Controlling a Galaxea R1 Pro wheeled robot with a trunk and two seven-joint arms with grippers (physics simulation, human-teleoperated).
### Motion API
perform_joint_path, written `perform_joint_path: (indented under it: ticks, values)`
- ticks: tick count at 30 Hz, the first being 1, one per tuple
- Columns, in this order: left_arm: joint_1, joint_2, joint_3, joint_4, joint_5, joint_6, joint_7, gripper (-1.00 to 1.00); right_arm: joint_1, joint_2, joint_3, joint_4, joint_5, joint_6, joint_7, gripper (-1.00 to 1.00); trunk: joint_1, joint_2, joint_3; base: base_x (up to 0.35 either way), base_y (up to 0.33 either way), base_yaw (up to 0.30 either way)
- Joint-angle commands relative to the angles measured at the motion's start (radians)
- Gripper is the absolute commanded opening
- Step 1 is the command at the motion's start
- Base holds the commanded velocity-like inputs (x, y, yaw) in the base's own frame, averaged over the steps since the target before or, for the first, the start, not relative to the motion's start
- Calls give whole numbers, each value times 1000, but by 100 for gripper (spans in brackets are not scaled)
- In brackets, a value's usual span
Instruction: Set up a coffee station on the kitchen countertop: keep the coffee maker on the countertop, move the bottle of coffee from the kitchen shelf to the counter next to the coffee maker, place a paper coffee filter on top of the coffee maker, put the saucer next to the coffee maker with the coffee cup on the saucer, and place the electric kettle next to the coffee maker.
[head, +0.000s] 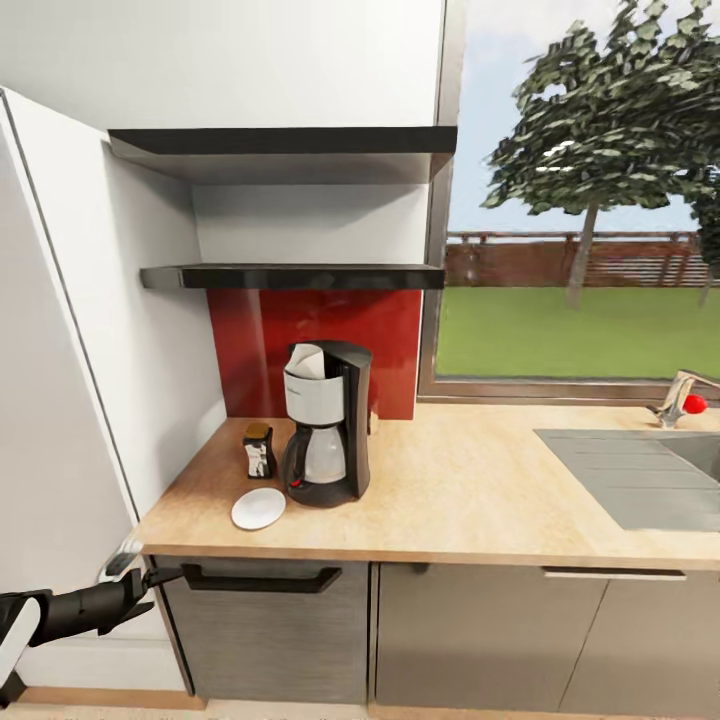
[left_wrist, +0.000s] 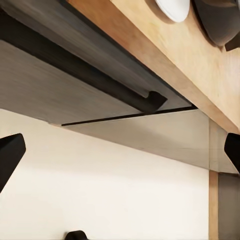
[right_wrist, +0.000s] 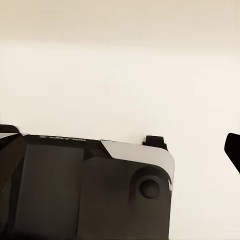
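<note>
Black and silvery, the coffee maker (head: 327, 424) stood near the surface's (head: 470, 500) back left corner, a white filter in its top, the bottle of coffee (head: 260, 450) just beside it and the saucer (head: 258, 508) by the front edge. The left hand (head: 150, 580) hung low, open and empty; the right hand's (right_wrist: 120, 145) fingers were spread, holding nothing. Cup and kettle probably remained; next came finding them.

White saucer (head: 258, 508) — light-wood countertop (head: 470, 490).
</note>
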Motion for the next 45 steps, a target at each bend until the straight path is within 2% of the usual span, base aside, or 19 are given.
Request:
perform_joint_path:
  ticks: [1, 3, 7, 10, 12, 15, 18, 19, 23, 24, 25, 28, 31, 33, 34, 36, 40, 42, 45]
  values:
    - [0, -1, 2, 0, -2, 4, -4, 100, 0, 0, 8, 0, -11, -2, 4, 100, 0, -1, 0, -26, 0, 0]
    - [0, -4, 2, 0, -2, 4, -4, 100, 0, 0, 8, 0, -11, -2, 4, 100, 0, -1, 0, -15, 0, 0]
    - [4, -35, 0, 2, -8, 2, -5, 100, 0, 0, 8, 0, -10, -2, 4, 100, 0, -1, 0, -5, 0, 0]
    - [9, -46, -3, 10, -14, 1, -5, 100, 0, 1, 8, 0, -10, -2, 4, 100, 0, -1, 0, -2, 0, 0]
    - [22, -50, -4, 15, -21, 1, -5, 100, 0, 1, 8, 0, -10, -2, 4, 100, 0, -1, 0, 0, 0, 0]
    - [90, -54, -5, 18, -62, -21, -3, 100, 0, 0, 8, 1, -10, -1, 3, 100, 0, -1, 0, 0, 0, 0]
    - [165, -60, -5, 27, -133, -120, 0, 100, 0, 0, 8, 1, -10, -1, 2, 100, 0, -1, 0, 0, 0, 0]
    - [192, -68, -4, 45, -165, -178, 0, 100, 0, 0, 8, 1, -10, -1, 2, 100, 0, -1, 0, 0, 0, 0]
    - [242, -106, -4, 222, -290, -445, 4, 100, 0, 0, 8, 2, -10, -1, 0, 100, 0, -1, 0, 0, 0, 0]
    - [244, -108, -3, 250, -305, -482, 7, 100, 0, 0, 8, 2, -10, -1, 0, 100, 0, -1, 0, 0, 0, 0]
    - [247, -113, -2, 304, -332, -558, 18, 100, 0, 0, 8, 2, -10, -1, 0, 100, 0, -1, 0, 0, 0, 0]
    - [251, -121, 0, 439, -377, -799, 118, 100, 0, -1, 8, 3, -10, -1, -2, 100, 0, -1, 0, 0, 0, 0]
    - [252, -127, 0, 500, -383, -936, 239, 100, 0, -2, 7, 3, -10, -2, -2, 100, 0, -1, 0, 0, 0, 0]
    - [252, -147, 0, 543, -388, -1029, 381, 100, 0, -4, 7, 3, -10, -3, -2, 100, 0, -1, 0, 0, 0, 0]
    - [253, -153, 0, 551, -390, -1045, 418, 100, 0, -5, 7, 3, -10, -3, -2, 100, 0, -1, 0, 0, 0, 0]
    - [253, -180, -2, 568, -395, -1081, 560, 100, 0, -8, 7, 3, -11, -4, -3, 100, 0, -1, 0, 0, 0, 0]
    - [256, -204, -3, 588, -420, -1099, 731, 100, 0, -10, 7, 3, -12, -6, -3, 100, 0, -1, 0, 0, 0, 0]
    - [257, -209, -4, 613, -448, -1104, 787, 100, 0, -11, 7, 3, -13, -6, -3, 100, 0, -1, 0, 0, 0, 0]
    - [257, -215, -5, 639, -491, -1106, 813, 100, 0, -12, 6, 3, -13, -6, -3, 100, 0, -1, 0, 0, 0, 0]
